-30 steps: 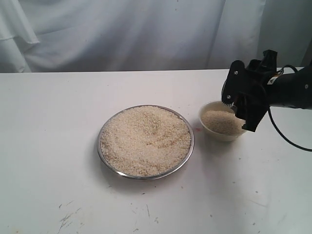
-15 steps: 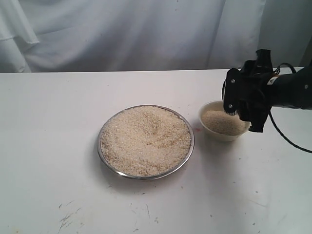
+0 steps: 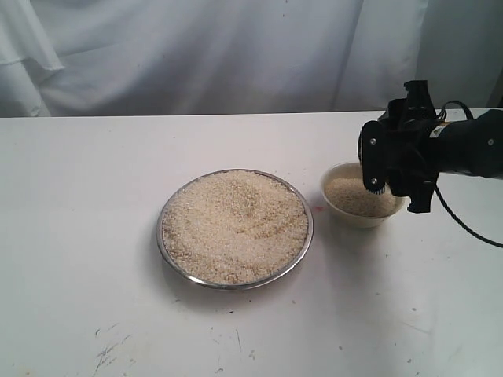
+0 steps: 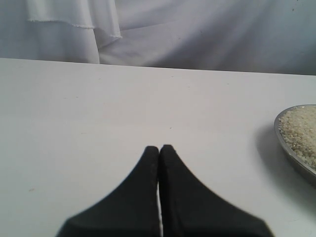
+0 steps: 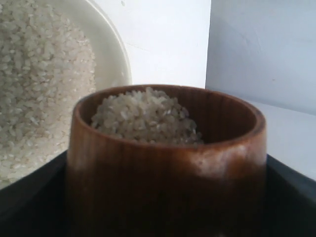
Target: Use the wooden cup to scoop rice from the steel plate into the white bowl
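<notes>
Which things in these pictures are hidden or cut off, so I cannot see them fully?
- Right wrist view: the edge cuts off the white bowl; the wooden cup hides part of it.
- Exterior view: the right gripper hides the wooden cup.
- Left wrist view: the edge cuts off the steel plate.

White table (image 3: 86,236), 2 dishes
We see a steel plate (image 3: 234,286) near the middle and a small white bowl (image 3: 355,221) just beside it, not touching; dark specks (image 3: 106,353) mark the surface's near edge.
</notes>
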{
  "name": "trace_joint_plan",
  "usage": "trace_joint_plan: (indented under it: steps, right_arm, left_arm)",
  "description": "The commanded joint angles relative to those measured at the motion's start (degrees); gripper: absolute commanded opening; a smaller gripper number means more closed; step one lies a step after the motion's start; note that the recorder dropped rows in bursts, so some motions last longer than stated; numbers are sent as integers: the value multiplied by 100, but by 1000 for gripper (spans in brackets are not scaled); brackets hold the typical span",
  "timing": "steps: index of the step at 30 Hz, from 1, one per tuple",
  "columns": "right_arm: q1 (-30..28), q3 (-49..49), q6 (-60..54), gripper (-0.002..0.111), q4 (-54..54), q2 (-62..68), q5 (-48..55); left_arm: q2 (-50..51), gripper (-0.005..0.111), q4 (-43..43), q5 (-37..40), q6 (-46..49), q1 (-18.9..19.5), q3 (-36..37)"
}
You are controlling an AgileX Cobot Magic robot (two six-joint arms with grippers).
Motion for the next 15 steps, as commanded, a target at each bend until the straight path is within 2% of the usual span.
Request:
trace_joint_plan:
  steps: [1,15]
  right_arm:
    - [-36,-56,-33,0,-25,-32,-114]
    - [-36,-56,59,0,130,-32,-76]
  left_arm:
    - [-24,0,6,-82,-3,-15,28]
    - [-24,0,6,-82,-3,-15,28]
